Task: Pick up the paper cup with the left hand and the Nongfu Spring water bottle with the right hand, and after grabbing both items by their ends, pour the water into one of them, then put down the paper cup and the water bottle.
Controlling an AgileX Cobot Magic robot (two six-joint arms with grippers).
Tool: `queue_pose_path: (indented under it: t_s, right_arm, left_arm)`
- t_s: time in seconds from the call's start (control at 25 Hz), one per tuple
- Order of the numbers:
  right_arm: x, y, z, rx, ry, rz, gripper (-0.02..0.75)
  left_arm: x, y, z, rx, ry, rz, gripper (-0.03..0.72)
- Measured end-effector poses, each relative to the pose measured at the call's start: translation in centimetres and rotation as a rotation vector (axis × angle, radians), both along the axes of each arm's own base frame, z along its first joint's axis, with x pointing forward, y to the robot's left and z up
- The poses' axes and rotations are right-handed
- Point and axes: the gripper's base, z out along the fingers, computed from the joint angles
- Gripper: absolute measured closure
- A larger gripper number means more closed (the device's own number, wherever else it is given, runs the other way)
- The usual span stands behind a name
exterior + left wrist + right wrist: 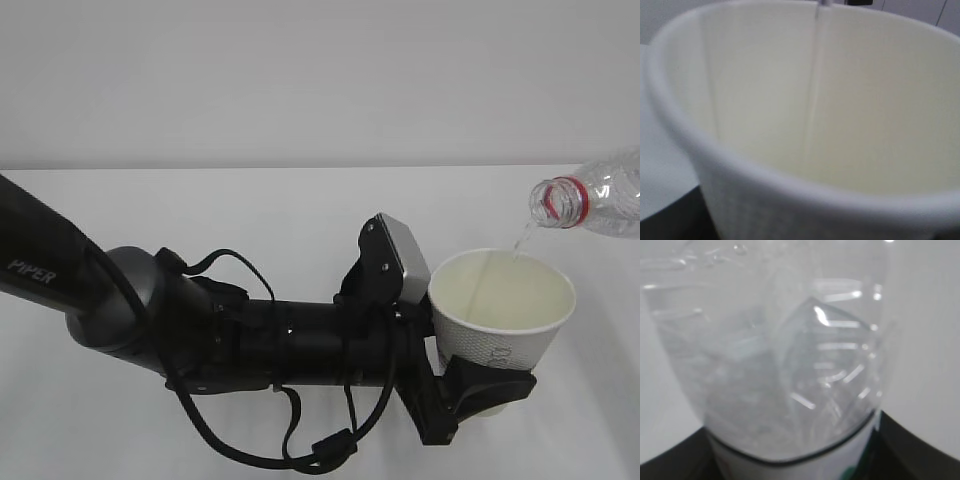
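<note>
The white paper cup [503, 312] stands upright above the table, held at its base by my left gripper [484, 388], whose black jaws are shut on it. In the left wrist view the cup's cream inside [850, 100] fills the frame and hides most of the jaws. The clear Nongfu Spring water bottle [597, 201] comes in from the upper right, tilted mouth-down over the cup's far rim. A thin stream of water [519, 238] runs from its red-ringed mouth into the cup; the stream [812, 95] also shows in the left wrist view. My right gripper [792, 467] is shut on the bottle [780, 355] at its label.
The left arm [150, 310] lies across the white table [250, 210] from the left, with loose black cables [290, 440] hanging under it. A plain white wall [300, 70] rises behind the table's far edge.
</note>
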Motion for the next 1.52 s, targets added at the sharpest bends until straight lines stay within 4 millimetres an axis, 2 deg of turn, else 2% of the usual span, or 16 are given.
queue_pose_path:
  t_s: [1.52]
  right_arm:
    - [0.03,0.00,0.20,-0.012,-0.022,0.002,0.286]
  left_arm:
    - [0.00,0.00,0.00,0.000,0.000,0.000,0.142]
